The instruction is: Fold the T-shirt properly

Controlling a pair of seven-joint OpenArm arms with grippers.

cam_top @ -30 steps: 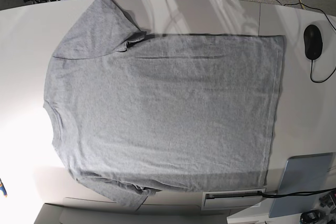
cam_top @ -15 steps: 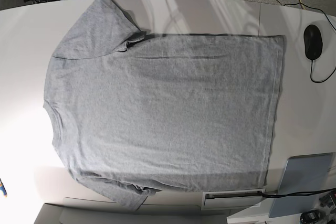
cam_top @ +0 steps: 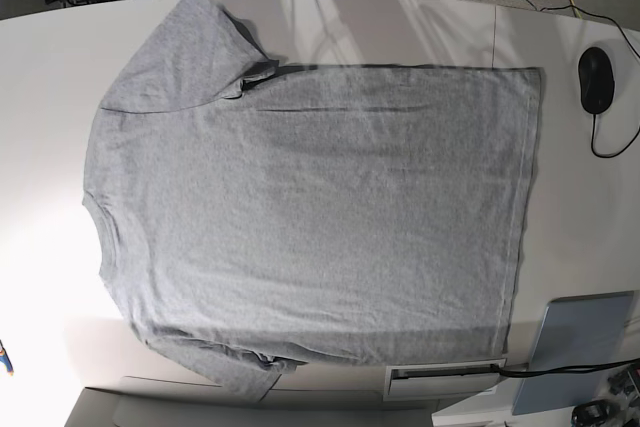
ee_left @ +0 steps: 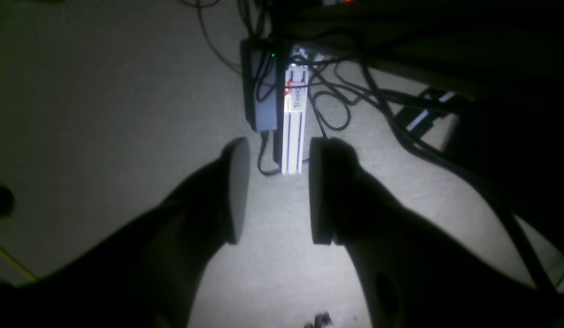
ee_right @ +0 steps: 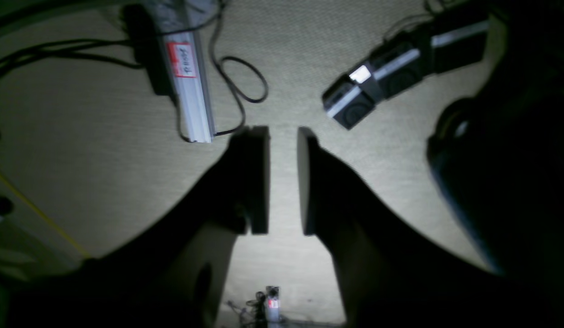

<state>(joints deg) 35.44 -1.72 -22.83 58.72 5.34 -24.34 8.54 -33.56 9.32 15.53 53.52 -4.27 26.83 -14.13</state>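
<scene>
The grey T-shirt (cam_top: 310,217) lies spread flat on the white table (cam_top: 400,32), plain side up. Its collar (cam_top: 92,217) is at the left and its hem (cam_top: 525,207) at the right. One sleeve (cam_top: 180,52) lies at the far left, the other (cam_top: 240,372) is bunched at the near edge. Just the tips of both grippers show at the top edge of the base view. My left gripper (ee_left: 275,191) is open and empty over carpet floor. My right gripper (ee_right: 282,180) is open by a narrow gap, empty, also over carpet. Neither wrist view shows the shirt.
A black mouse (cam_top: 595,79) with its cable lies at the table's right. A grey pad (cam_top: 580,347) and a white box (cam_top: 445,379) sit at the near right. Power strips (ee_left: 294,123) (ee_right: 190,91), cables and a black device (ee_right: 377,91) lie on the floor.
The shirt has not moved. Both grippers behind the table's far edge have shifted partly out of the base view.
</scene>
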